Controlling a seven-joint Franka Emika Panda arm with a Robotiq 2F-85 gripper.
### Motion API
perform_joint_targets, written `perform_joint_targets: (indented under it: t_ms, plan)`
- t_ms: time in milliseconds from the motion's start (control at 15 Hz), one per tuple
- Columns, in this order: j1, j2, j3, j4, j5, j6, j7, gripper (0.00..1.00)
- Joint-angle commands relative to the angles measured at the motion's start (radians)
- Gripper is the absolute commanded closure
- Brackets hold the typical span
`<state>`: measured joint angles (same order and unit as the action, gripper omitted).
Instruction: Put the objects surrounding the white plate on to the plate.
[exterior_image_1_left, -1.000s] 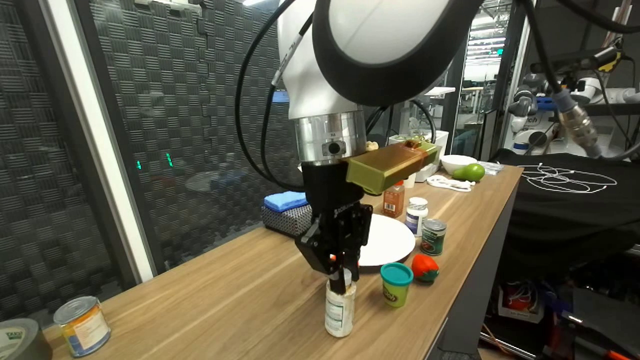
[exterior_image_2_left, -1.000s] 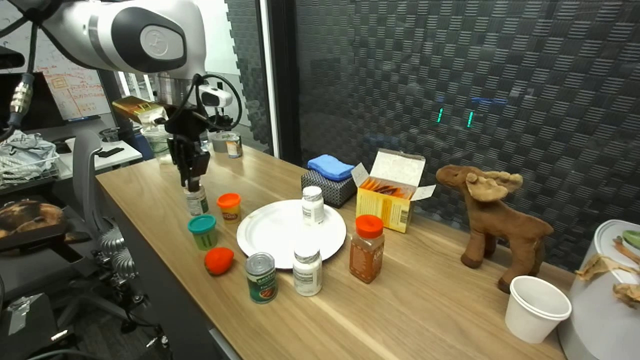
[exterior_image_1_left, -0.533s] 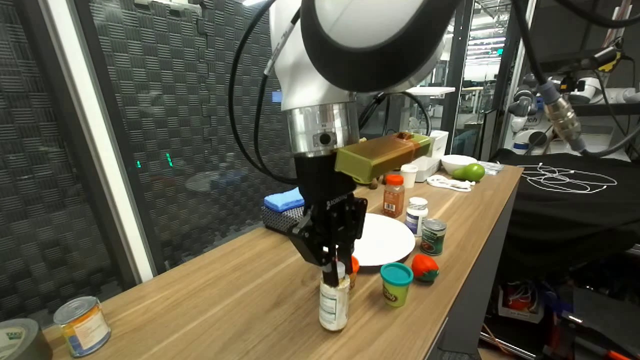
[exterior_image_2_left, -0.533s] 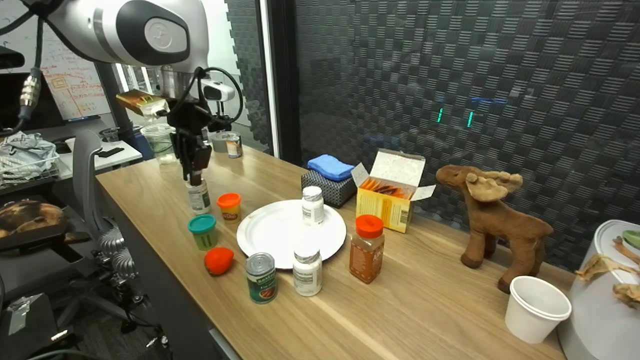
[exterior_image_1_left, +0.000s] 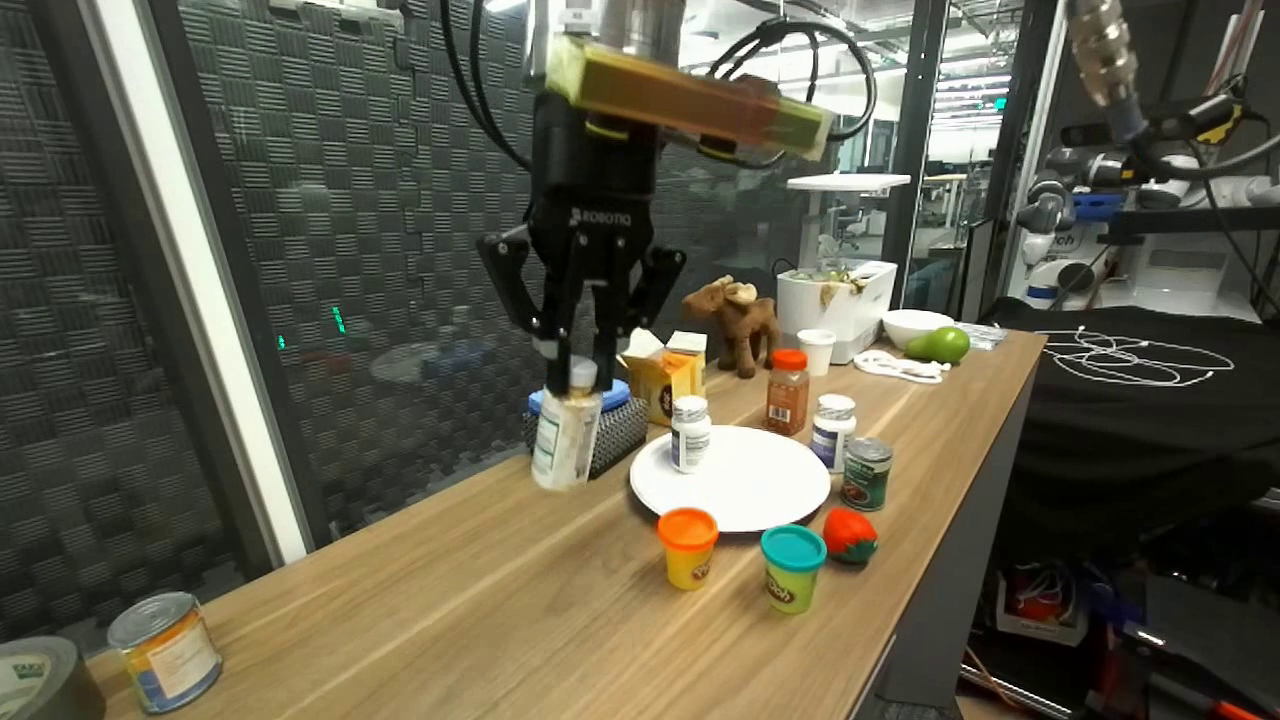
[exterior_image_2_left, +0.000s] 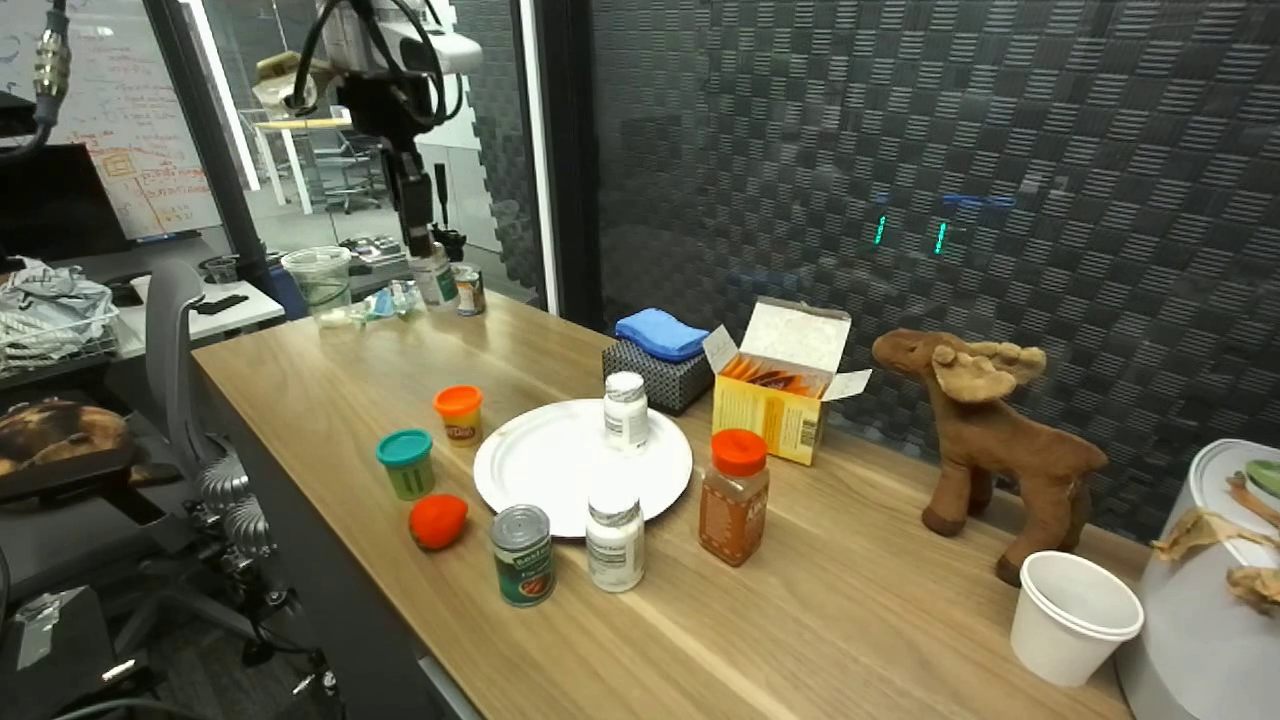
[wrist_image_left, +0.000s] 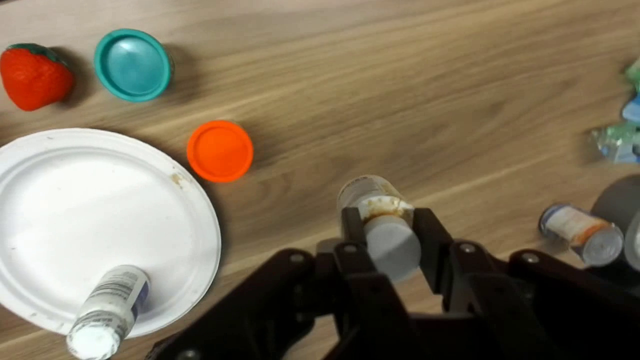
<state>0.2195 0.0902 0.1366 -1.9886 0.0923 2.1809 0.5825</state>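
White-capped bottle (exterior_image_1_left: 564, 443) risen higher above table (exterior_image_1_left: 450, 590), just below tool (exterior_image_1_left: 582, 378) pinching its top.

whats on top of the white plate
One white pill bottle stands upright on the white plate. The wrist view shows a brownish smear on the plate's rim, near the orange-lidded Play-Doh tub. The patch under the bottle is covered and cannot be seen.

A robot's silver wrist (exterior_image_1_left: 645, 25) hangs at the top of an exterior view, its black hand (exterior_image_1_left: 581, 374) pointing down. The outer links (exterior_image_1_left: 513, 282) bow to either side; the two fingers (exterior_image_1_left: 557, 374) stand close together, nearly parallel, clamped in a grip.
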Motion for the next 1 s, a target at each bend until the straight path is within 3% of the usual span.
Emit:
perform_joint_targets:
  t_ms: [0, 333, 933]
  plan:
    - [-0.029, 0.016, -0.025, 0.063, -0.031, 0.027, 0.148, 0.87]
    - [-0.062, 0.098, -0.08, 0.14, -0.122, 0.006, 0.35, 0.87]
    - [-0.099, 0.323, -0.149, 0.319, -0.086, -0.165, 0.422, 0.87]
